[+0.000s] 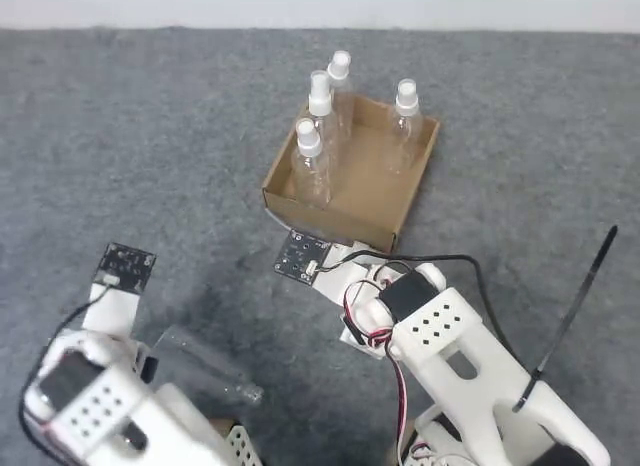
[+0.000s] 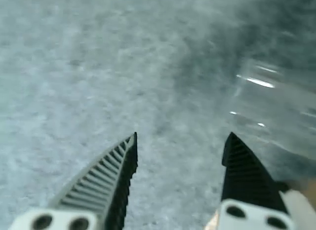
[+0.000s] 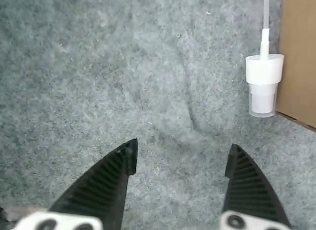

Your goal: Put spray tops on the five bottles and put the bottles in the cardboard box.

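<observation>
A cardboard box (image 1: 385, 224) sits at the middle of the grey carpet. Several clear bottles (image 1: 312, 166) with white spray tops stand upright inside it. One clear bottle without a top (image 1: 205, 361) lies on its side on the carpet beside the left arm (image 1: 90, 396). My left gripper (image 2: 181, 141) is open just above the carpet, with that bottle (image 2: 276, 111) off to one side of its fingers. A loose white spray top (image 3: 264, 87) with its thin tube lies against the box wall (image 3: 298, 57). My right gripper (image 3: 182, 147) is open and short of the spray top.
The right arm (image 1: 440, 336) stands just in front of the box's near wall, with red and black cables looping beside it. A black cable tie (image 1: 570, 321) sticks up at the right. Bare carpet stretches to the left of the box.
</observation>
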Controlling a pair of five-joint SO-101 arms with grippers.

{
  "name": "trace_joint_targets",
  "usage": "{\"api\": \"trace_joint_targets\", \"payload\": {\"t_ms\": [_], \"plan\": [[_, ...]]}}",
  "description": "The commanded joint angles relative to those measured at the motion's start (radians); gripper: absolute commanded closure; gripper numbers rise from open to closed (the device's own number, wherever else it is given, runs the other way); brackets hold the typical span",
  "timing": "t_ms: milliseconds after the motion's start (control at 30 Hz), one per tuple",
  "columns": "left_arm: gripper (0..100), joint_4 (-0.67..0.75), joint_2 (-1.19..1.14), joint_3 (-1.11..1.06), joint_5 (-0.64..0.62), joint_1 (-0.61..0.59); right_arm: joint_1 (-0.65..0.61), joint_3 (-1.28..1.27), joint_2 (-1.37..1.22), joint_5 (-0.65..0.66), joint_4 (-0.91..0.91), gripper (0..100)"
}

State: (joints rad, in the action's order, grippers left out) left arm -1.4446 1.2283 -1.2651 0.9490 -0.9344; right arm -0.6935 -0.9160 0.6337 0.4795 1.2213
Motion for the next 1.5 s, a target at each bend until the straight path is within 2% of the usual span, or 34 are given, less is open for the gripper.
{"api": "trace_joint_targets", "payload": {"t_ms": [0,267,400,733,900,1033,1233,1467], "plan": [[74,0.026,-0.184,0.097,0.021,0.041,0.001,0.008,0.056,-0.014,0.004,76.8],[74,0.038,-0.319,0.093,0.026,0.163,0.001,0.008,0.056,-0.014,0.008,76.8],[74,0.049,-0.376,0.097,-0.008,0.264,0.002,0.008,0.056,-0.014,0.008,76.8],[74,0.167,-0.393,0.097,-0.388,0.654,0.002,0.008,0.056,-0.014,0.008,76.9],[74,0.245,-0.393,0.125,-0.566,0.795,0.002,0.008,0.056,-0.014,0.008,76.9],[74,0.244,-0.393,0.203,-0.655,0.813,0.002,0.008,0.056,-0.014,0.008,76.9],[74,0.178,-0.393,0.262,-0.672,0.809,0.002,0.008,0.056,-0.014,0.008,76.9],[74,0.167,-0.393,0.312,-0.71,0.629,0.002,0.008,0.056,-0.014,0.008,76.9]]}}
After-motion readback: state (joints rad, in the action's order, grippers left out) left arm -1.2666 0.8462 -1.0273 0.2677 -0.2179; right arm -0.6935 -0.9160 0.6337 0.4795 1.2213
